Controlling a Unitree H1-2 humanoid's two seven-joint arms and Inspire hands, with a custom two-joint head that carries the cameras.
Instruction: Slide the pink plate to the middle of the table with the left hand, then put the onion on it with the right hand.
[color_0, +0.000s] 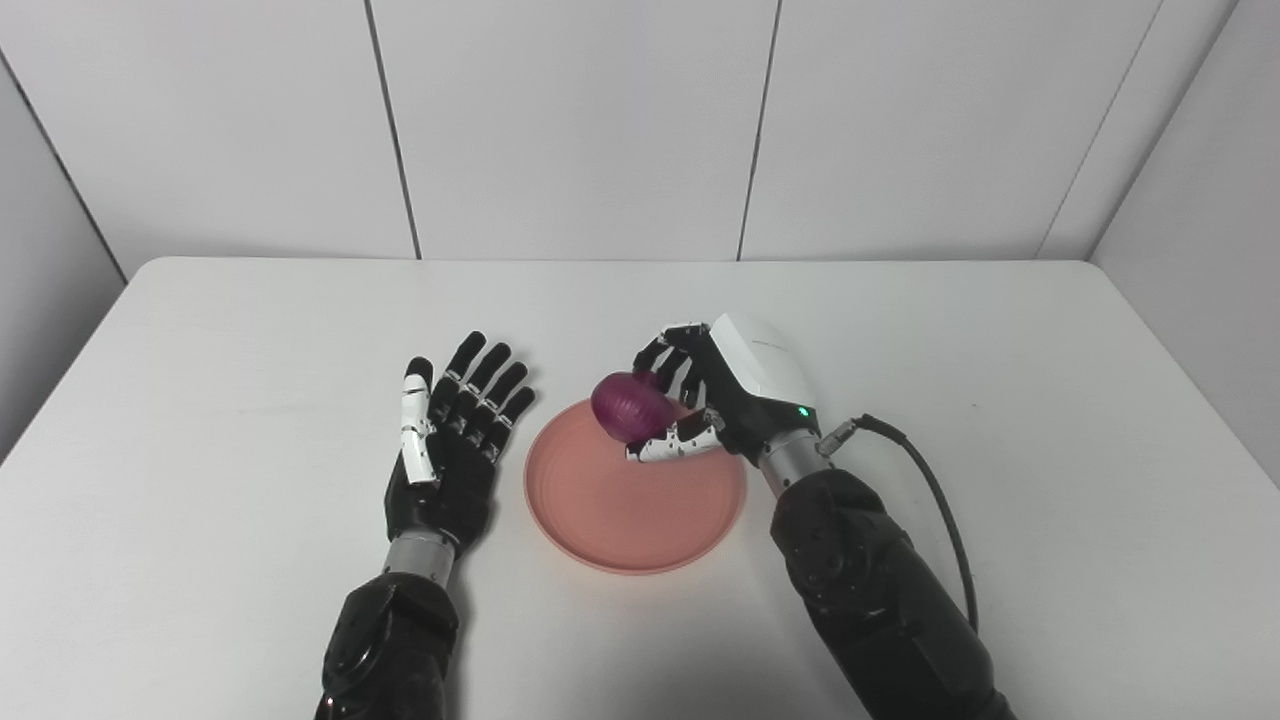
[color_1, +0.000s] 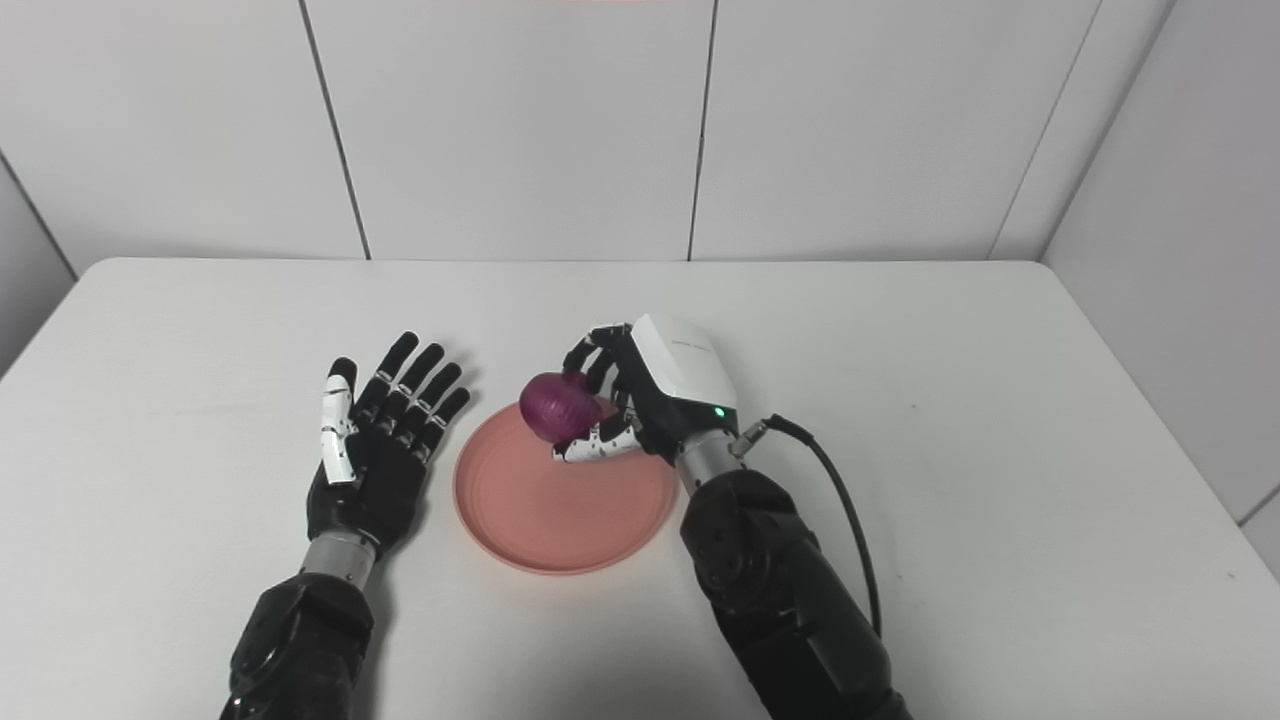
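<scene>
A pink plate (color_0: 620, 510) lies flat near the middle of the white table (color_0: 200, 330), toward the front. My right hand (color_0: 735, 395) is shut on a purple onion (color_0: 628, 407) and holds it over the plate's far rim; I cannot tell whether the onion touches the plate. My left hand (color_0: 450, 440) lies palm up and open just left of the plate, fingers spread, holding nothing. The same scene shows in the right eye view, with the onion (color_1: 556, 404) over the plate (color_1: 545, 510).
A black cable (color_0: 930, 490) loops from my right wrist over the table to the right. Grey-white wall panels (color_0: 580, 120) stand behind the table's far edge.
</scene>
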